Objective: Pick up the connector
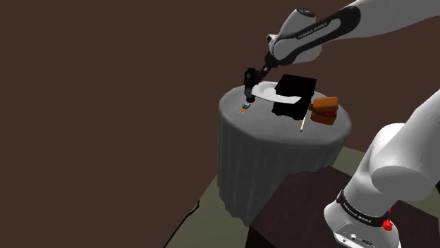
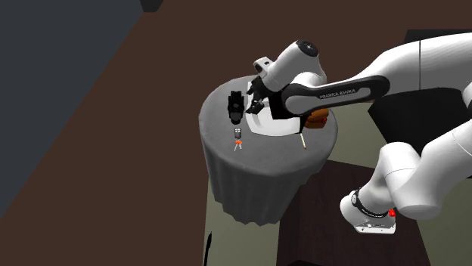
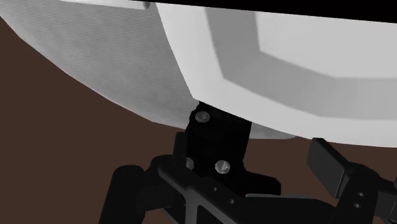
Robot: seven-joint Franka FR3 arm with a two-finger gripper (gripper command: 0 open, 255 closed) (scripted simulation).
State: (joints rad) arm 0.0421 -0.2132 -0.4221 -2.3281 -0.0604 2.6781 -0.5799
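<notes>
The connector (image 2: 237,135) lies on the round table (image 2: 217,125) beside the white plate (image 2: 274,125). The gripper (image 2: 236,119) hangs off to its side by the plate's edge, not yet over it. I cannot tell if its jaws are open or closed.

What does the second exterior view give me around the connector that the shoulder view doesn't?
Second exterior view: the gripper from the side, hanging to the right of the connector, seemingly not touching it, and a grey wall at upper left. Shoulder view: the black box and orange-brown object in plain sight; in the other view the arm crosses them. Both: the cloth-draped table, white plate and pale stick.
</notes>
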